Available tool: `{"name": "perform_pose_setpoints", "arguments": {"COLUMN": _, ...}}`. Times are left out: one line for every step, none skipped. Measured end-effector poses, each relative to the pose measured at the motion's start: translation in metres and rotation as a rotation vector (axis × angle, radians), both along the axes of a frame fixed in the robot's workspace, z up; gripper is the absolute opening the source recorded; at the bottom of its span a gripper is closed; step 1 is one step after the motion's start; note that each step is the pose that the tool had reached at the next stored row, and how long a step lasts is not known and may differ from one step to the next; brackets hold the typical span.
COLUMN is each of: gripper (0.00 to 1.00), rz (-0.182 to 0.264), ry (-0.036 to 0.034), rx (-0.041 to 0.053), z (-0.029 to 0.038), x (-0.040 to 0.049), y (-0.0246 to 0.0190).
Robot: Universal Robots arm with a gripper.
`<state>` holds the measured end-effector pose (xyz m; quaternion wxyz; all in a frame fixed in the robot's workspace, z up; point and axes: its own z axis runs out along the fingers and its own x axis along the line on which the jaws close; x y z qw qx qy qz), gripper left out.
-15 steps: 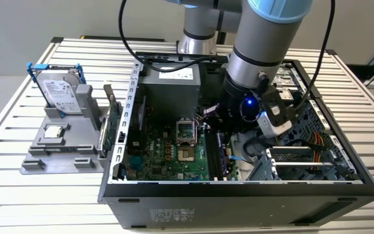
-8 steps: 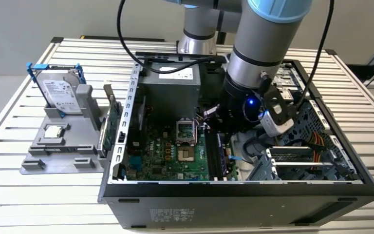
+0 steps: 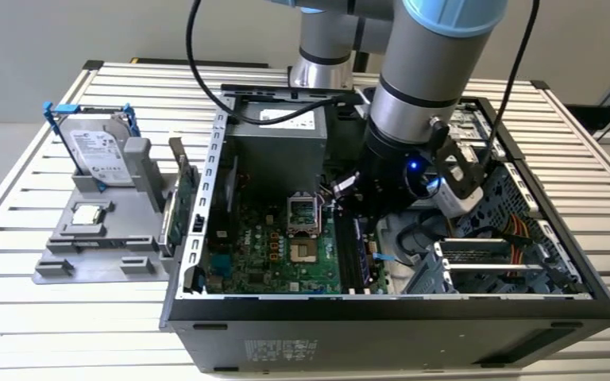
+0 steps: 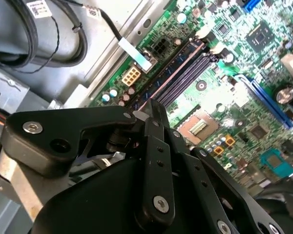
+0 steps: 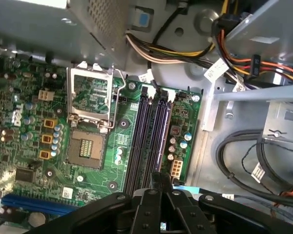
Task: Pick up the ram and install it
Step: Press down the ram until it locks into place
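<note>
The ram (image 4: 172,73) is a slim dark stick standing in the motherboard slot nearest the board's edge, also visible as the ram (image 5: 161,131) in the first wrist view and the ram (image 3: 365,255) in the exterior view. My gripper (image 4: 154,106) reaches down inside the open computer case, its black fingers pressed together right at one end of the stick. I cannot tell whether the tips touch it. The gripper (image 5: 158,176) appears over the same slot end, and the gripper (image 3: 349,206) sits low under the arm.
Beside the slots lies the open CPU socket (image 5: 90,146). Cable bundles (image 5: 185,48) and a drive cage (image 3: 496,262) crowd the case. Outside, at the exterior view's left, a grey fixture (image 3: 93,246) holds a hard drive (image 3: 104,155) and an upright green card (image 3: 183,210).
</note>
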<state>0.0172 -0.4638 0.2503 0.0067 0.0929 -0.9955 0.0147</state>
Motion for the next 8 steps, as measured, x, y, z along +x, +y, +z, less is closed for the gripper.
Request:
{"name": "perform_pose_setpoints", "arguments": {"gripper": 0.00, "rz": 0.013, "ry": 0.0000, "rx": 0.0000, "z": 0.0000, "x": 0.0000, "y": 0.0001}}
{"name": "perform_pose_setpoints", "arguments": {"gripper": 0.00, "rz": 0.027, "ry": 0.0000, "rx": 0.0001, "z": 0.0000, "x": 0.0000, "y": 0.0001}}
{"name": "perform_pose_setpoints", "arguments": {"gripper": 0.00, "rz": 0.040, "ry": 0.0001, "rx": 0.0001, "z": 0.0000, "x": 0.0000, "y": 0.0002}}
{"name": "perform_pose_setpoints", "arguments": {"gripper": 0.00, "rz": 0.054, "ry": 0.0002, "rx": 0.0000, "z": 0.0000, "x": 0.0000, "y": 0.0002}}
{"name": "perform_pose_setpoints", "arguments": {"gripper": 0.00, "rz": 0.068, "ry": 0.0003, "rx": 0.0000, "z": 0.0000, "x": 0.0000, "y": 0.0003}}
{"name": "perform_pose_setpoints", "arguments": {"gripper": 0.00, "rz": 0.080, "ry": 0.0006, "rx": 0.0001, "z": 0.0000, "x": -0.0001, "y": 0.0004}}
{"name": "perform_pose_setpoints", "arguments": {"gripper": 0.00, "rz": 0.089, "ry": 0.0016, "rx": -0.0001, "z": 0.0000, "x": -0.0001, "y": 0.0006}}
{"name": "perform_pose_setpoints", "arguments": {"gripper": 0.00, "rz": 0.096, "ry": 0.0036, "rx": 0.0001, "z": 0.0000, "x": -0.0001, "y": 0.0010}}
